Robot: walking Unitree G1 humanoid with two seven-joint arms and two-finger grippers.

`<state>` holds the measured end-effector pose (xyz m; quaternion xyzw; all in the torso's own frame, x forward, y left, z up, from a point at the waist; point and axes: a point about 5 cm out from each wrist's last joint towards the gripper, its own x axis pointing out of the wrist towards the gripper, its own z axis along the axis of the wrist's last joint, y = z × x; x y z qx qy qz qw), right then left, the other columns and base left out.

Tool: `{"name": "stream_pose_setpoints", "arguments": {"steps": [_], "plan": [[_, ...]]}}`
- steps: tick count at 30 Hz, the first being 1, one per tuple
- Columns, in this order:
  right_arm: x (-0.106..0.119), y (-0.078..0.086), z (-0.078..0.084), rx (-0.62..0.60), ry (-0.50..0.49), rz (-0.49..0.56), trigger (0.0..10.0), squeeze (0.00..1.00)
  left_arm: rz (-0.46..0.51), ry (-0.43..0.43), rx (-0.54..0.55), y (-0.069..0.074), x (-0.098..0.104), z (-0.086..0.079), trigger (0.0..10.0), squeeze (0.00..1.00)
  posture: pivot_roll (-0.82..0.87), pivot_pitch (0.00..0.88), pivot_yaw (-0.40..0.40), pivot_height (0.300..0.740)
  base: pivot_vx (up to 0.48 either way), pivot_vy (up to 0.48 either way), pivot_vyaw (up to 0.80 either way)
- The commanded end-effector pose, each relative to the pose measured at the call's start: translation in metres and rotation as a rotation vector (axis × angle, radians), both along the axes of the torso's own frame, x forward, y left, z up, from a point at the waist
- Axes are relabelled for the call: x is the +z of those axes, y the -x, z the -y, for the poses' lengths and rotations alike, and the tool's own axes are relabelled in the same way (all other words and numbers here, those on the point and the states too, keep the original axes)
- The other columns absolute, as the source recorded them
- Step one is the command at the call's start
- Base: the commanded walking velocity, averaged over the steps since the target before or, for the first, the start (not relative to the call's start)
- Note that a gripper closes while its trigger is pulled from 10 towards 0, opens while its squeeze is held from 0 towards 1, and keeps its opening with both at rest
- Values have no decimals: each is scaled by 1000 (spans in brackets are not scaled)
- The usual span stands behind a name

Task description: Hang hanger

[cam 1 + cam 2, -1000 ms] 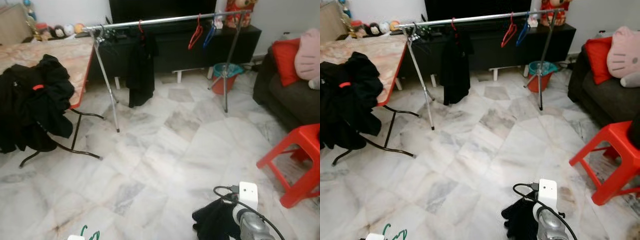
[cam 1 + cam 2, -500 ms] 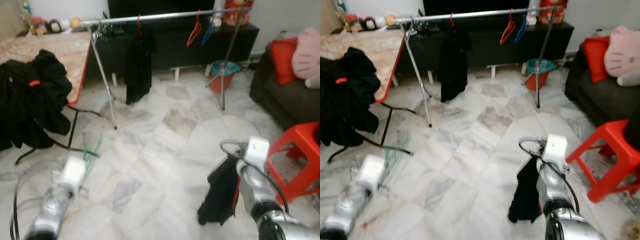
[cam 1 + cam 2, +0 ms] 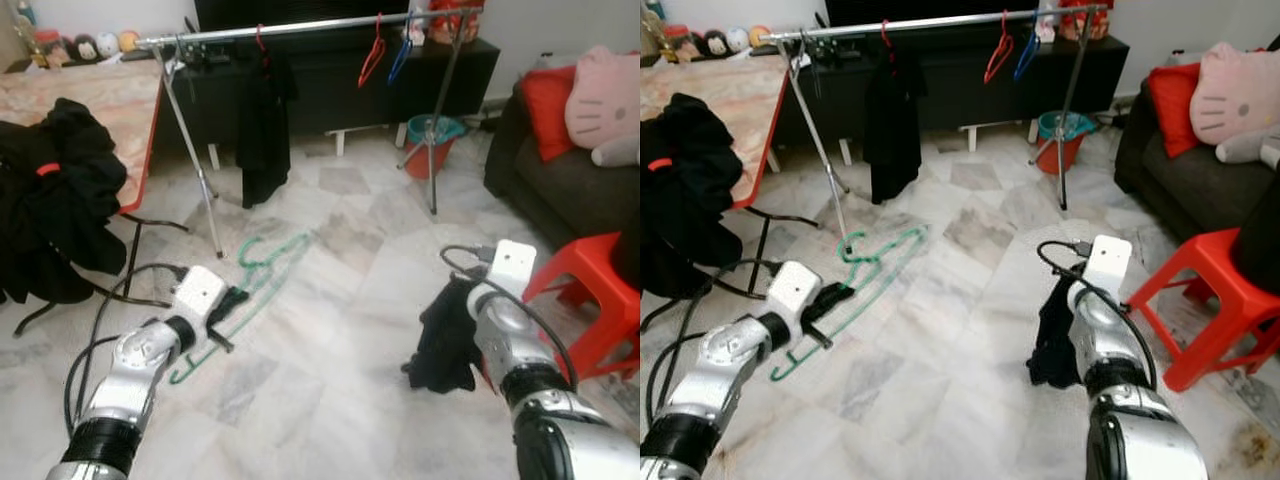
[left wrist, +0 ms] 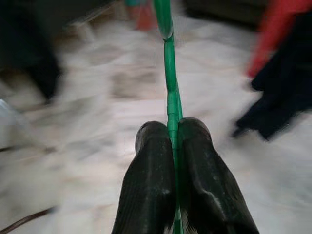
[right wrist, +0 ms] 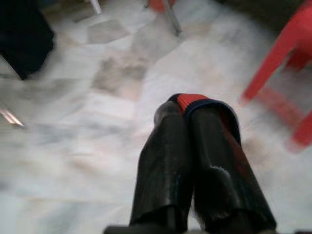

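Both arms have risen into view: the left gripper (image 3: 836, 296) is clamped on a thin green plastic hanger (image 3: 862, 270), the right gripper (image 3: 472, 278) pinches a black garment (image 3: 444, 338). Hanging isn't done — the silver clothes rail (image 3: 290, 26) stands well ahead.

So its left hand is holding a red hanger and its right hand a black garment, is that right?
Not quite: the hanger in the left hand is green, not red, as the left wrist view shows. The right hand does hold a black garment.
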<state>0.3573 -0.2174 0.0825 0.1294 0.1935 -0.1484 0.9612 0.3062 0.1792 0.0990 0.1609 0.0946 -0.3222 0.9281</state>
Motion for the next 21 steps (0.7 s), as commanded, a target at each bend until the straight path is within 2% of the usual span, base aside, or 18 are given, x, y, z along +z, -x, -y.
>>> {"name": "stream_pose_setpoints", "arguments": {"steps": [1,2,5,8,11,14,21], "plan": [[22,-12,-5,-17,-105,62,10000,0,-53,10,-130,8,2,17,10000,0,130,0,-7,732,0,0,0],[23,-13,-6,-21,-118,61,10000,0,-59,9,-144,9,2,18,10000,0,130,0,-7,732,0,0,0],[31,-17,-10,-56,-153,72,10000,0,-127,8,-279,21,6,31,10000,0,134,0,-11,732,0,0,0],[39,-19,-8,-110,-97,87,10000,0,-199,31,-374,32,13,40,10000,0,133,0,-11,732,0,0,0],[42,-18,-2,-216,-63,97,10000,0,-248,59,-435,39,17,47,10000,0,131,0,-10,732,0,0,0],[44,-19,-4,-243,-19,90,10000,0,-262,81,-483,42,21,56,10000,0,132,0,-12,732,0,0,0],[46,-21,-20,-209,-69,61,10000,0,-310,95,-554,54,33,67,10000,0,139,0,-18,732,0,0,0]]}}
